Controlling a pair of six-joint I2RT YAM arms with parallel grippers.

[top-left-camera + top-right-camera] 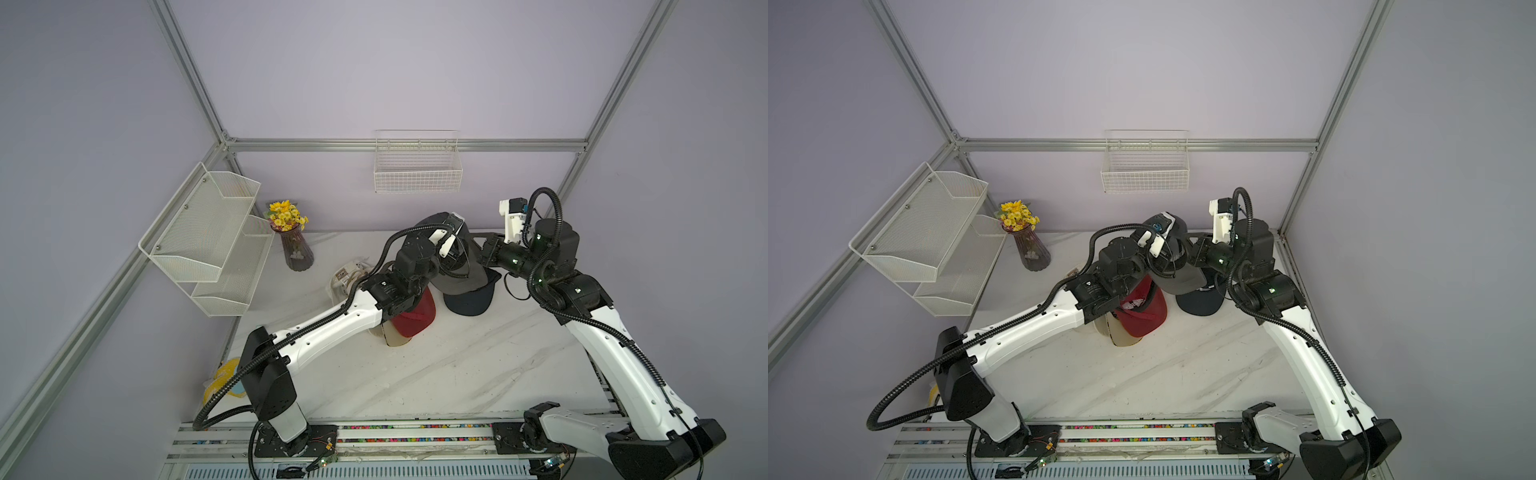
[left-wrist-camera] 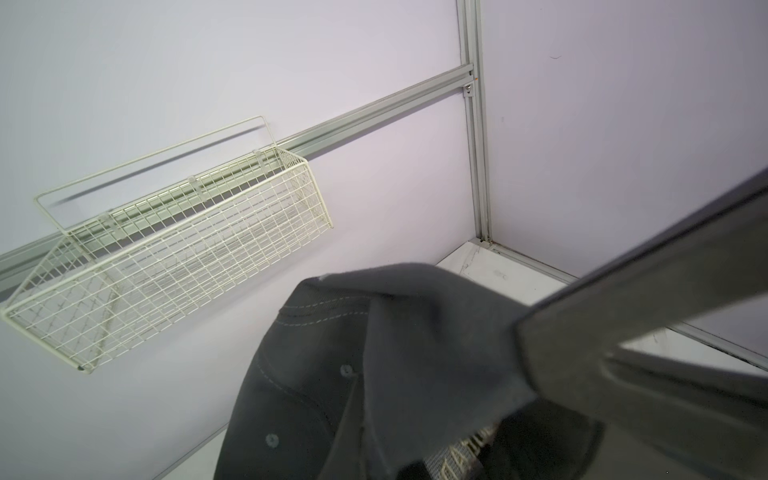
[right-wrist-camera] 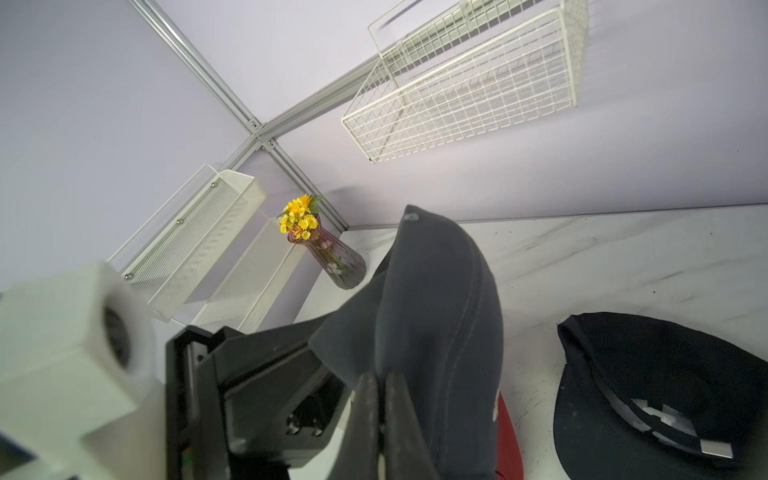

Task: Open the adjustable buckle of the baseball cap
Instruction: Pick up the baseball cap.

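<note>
Surface (image 1: 457, 374) of pale marble pattern carries a heap of spare caps: a navy cap (image 1: 469, 303), a red cap (image 1: 415, 318) and a tan one (image 1: 395, 337). The grey cap (image 1: 461, 276) is not among them. It hangs lifted off the surface toward the far wall, between the left arm (image 1: 332, 328) and the right arm (image 1: 602, 345). Lifting it probably keeps its rear band free and stops the neighbours from snagging it.

The right jaws are pinched fully together on a fold of the grey cap's fabric; in the right wrist view the two fingers (image 3: 365, 415) meet with cloth running between them. This looks like an anchoring grip that holds the crown steady.

The left jaws are also closed. In the left wrist view one finger (image 2: 623, 332) presses against the cap's rear edge, just beside a woven strap (image 2: 465, 455) with lettering. I judge this to be a fresh grip, placed to take over the cap from the right arm's hold.

The buckle itself is hidden in every view, so I cannot tell whether it has loosened.
</note>
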